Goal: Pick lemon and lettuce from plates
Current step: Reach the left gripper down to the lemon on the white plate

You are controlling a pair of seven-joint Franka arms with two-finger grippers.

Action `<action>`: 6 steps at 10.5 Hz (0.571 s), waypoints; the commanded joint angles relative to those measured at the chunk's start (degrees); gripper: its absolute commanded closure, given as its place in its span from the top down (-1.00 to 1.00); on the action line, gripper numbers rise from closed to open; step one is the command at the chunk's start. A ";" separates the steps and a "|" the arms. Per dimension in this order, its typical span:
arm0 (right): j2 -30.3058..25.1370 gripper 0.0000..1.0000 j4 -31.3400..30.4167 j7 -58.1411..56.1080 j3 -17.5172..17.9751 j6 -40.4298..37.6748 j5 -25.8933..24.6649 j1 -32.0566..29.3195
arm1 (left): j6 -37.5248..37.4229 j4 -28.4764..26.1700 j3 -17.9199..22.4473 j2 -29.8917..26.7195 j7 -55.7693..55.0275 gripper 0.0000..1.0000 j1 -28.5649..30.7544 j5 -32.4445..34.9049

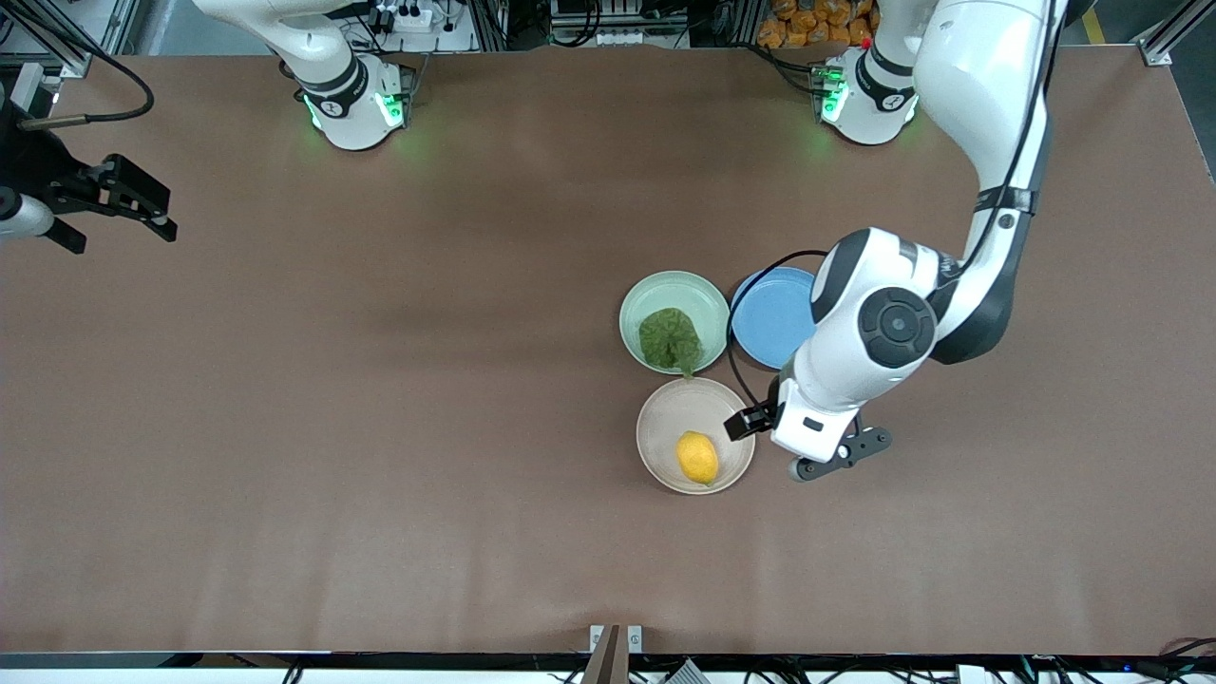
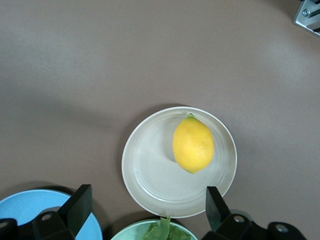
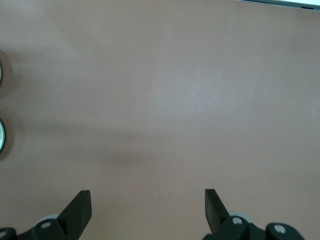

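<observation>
The lemon (image 1: 698, 457) lies on the beige-white plate (image 1: 655, 427), toward the rim nearer the front camera. The lettuce (image 1: 670, 340) lies flat on the mint green plate (image 1: 676, 287), which touches the beige plate on its farther edge. My left gripper (image 1: 750, 421) is open and empty, in the air over the beige plate's rim on the side toward the left arm's end. In the left wrist view the lemon (image 2: 193, 145) sits on the beige plate (image 2: 145, 165) ahead of the open left gripper (image 2: 147, 192); the lettuce tip (image 2: 162, 231) and the mint plate (image 2: 130, 232) show too. My right gripper (image 1: 161, 214) is moving, open, at the right arm's end (image 3: 147, 195).
A blue plate (image 1: 769, 318) lies beside the mint plate, partly under the left arm's wrist; it also shows in the left wrist view (image 2: 30, 205). The brown table (image 1: 380, 427) spreads wide around the three plates.
</observation>
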 commanded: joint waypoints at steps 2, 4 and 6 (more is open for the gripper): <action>1.62 1.00 0.05 6.95 0.07 0.04 -0.04 5.99 | 8.08 1.86 2.36 4.61 -5.82 1.00 -3.95 -0.74; 1.89 1.00 0.13 10.94 0.16 0.39 -0.05 8.11 | 11.16 1.86 2.44 6.81 -6.36 1.00 -4.92 -0.65; 2.68 1.00 0.22 11.04 0.07 0.92 -0.04 9.78 | 13.10 1.69 2.36 7.52 -5.49 1.00 -4.83 -0.65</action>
